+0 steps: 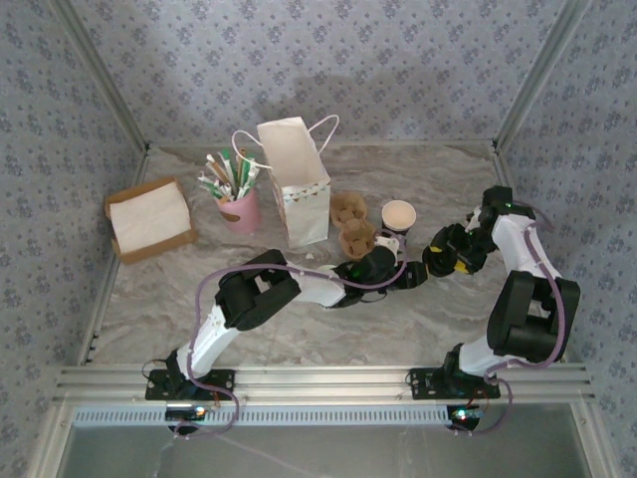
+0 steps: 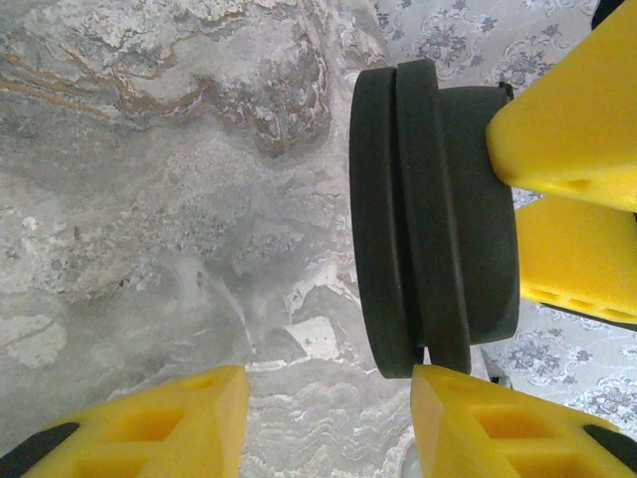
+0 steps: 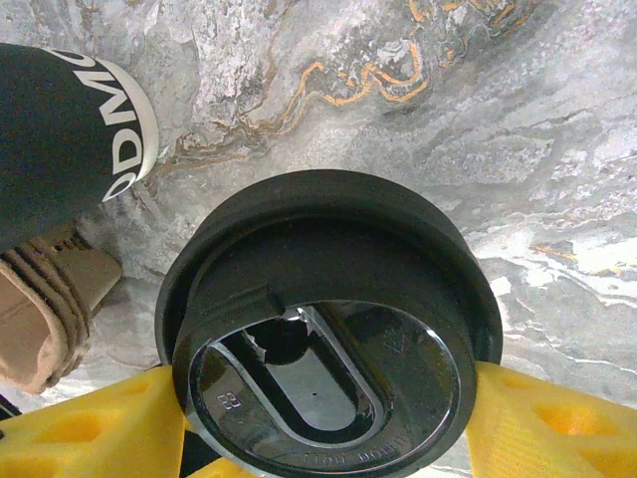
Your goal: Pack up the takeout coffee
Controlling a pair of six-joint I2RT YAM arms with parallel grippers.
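The takeout coffee is in view. A round black lid [image 3: 318,329] hangs above the marble table with my right gripper [image 3: 318,423] shut on it, one yellow finger on each side of its rim. In the left wrist view the lid [image 2: 428,219] is edge-on, with the right gripper's fingers [image 2: 567,129] clamping it from the right. My left gripper [image 2: 328,398] is open with bare table between its fingers, and its right fingertip sits just under the lid's rim. In the top view the left gripper [image 1: 411,276] and the right gripper [image 1: 438,261] meet at the centre right.
A dark-walled paper cup [image 1: 398,216] with a cream inside stands just behind the grippers, close to the lid [image 3: 60,119]. A brown cup carrier [image 1: 350,224] lies left of it. Further left are a white paper bag [image 1: 299,179], a pink cup of straws [image 1: 237,204] and a cardboard box [image 1: 149,219].
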